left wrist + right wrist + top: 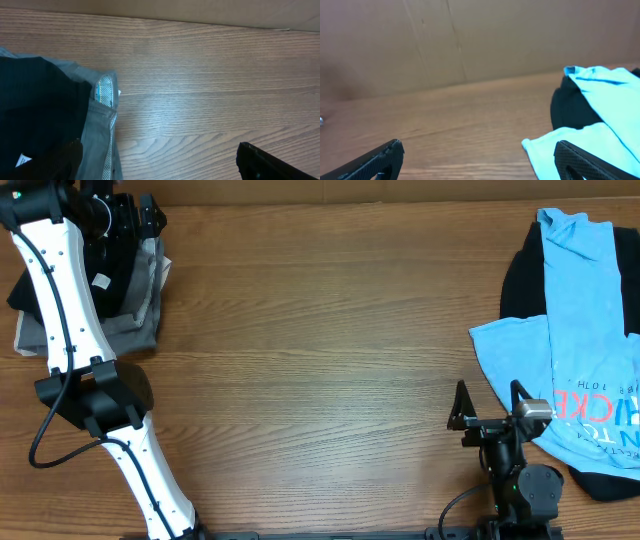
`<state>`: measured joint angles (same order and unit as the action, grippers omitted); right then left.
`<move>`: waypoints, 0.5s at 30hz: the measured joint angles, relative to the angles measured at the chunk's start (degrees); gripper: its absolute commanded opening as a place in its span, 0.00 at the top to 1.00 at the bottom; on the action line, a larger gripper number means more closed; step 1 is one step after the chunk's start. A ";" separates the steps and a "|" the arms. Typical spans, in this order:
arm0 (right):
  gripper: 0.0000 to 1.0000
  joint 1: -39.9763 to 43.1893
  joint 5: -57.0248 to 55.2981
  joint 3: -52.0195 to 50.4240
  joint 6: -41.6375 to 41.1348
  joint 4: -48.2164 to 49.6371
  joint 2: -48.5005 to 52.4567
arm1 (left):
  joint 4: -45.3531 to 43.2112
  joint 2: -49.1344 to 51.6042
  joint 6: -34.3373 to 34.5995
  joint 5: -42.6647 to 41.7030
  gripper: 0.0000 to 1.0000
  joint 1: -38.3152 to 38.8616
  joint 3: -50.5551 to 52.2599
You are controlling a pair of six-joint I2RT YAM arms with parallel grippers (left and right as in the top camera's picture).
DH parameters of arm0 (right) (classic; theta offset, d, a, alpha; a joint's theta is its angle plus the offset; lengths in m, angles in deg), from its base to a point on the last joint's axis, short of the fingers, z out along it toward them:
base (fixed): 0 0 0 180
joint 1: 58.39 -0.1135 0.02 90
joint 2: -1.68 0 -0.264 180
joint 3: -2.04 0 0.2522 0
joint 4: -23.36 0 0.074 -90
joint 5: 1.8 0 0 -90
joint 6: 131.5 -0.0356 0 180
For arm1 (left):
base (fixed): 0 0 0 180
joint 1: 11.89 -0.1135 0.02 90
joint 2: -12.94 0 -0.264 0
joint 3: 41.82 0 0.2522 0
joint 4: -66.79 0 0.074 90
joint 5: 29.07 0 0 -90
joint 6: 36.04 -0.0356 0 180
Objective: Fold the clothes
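A folded stack with a black garment on a grey garment lies at the table's far left. My left gripper is open and empty above the stack's far edge; the left wrist view shows the black cloth, the grey cloth and its spread jaws. A light blue T-shirt with red print lies unfolded over a black garment at the right. My right gripper is open and empty just left of the blue shirt, near the front edge.
The wooden table stretches between the two piles. A cardboard wall stands behind the table. The left arm's white links run along the left side down to the front edge.
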<state>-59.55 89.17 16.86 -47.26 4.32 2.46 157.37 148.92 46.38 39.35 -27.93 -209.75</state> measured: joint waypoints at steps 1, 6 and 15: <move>0.00 0.00 0.00 0.00 -0.02 0.24 -0.07 | -0.02 0.00 0.00 0.00 0.00 0.00 0.00; 0.00 0.00 -0.15 0.00 0.00 0.15 -0.09 | 0.00 0.00 0.00 0.00 0.00 0.00 0.00; 0.00 0.00 -0.31 0.00 0.00 0.13 -0.09 | 0.00 0.00 0.00 0.00 0.00 0.00 0.00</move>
<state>-59.55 88.86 16.86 -47.26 4.45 2.37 157.37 148.92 46.38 39.35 -27.93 -209.75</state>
